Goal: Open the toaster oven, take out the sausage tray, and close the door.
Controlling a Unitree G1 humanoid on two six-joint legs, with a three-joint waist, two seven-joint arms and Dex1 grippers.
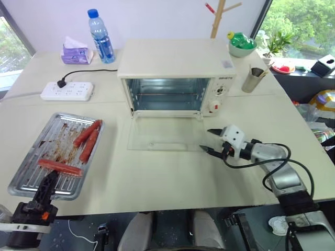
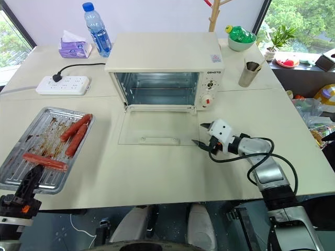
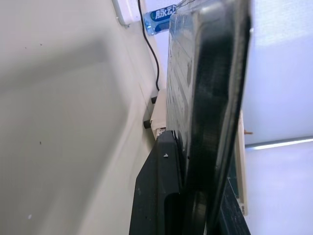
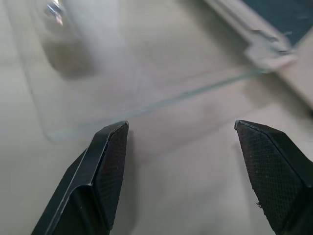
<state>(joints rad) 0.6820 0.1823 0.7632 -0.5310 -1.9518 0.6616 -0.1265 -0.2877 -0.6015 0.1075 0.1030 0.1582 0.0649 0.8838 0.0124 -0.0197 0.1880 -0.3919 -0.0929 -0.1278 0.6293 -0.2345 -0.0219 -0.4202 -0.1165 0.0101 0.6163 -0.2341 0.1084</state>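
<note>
oven open, tray out and held above the table, door not yet closed.

toaster oven (image 1: 175, 73) sat mid-table, cavity empty; its door (image 1: 162, 133) lay folded flat on the table (image 1: 157, 178) in front. sausage tray (image 1: 55, 154) was held above the table well to the left of the oven, sausages on it. left gripper (image 1: 48, 183) was at the tray's near edge, fingers together, clamped on the tray rim per the left wrist view. right gripper (image 1: 211, 140) hovered just off the door's right edge, fingers (image 4: 105, 161) apart, holding nothing. power strip (image 1: 67, 91), water bottle (image 1: 100, 36), tissue pack (image 1: 77, 52) and metal cup (image 1: 254, 78) sat toward the back.
</note>
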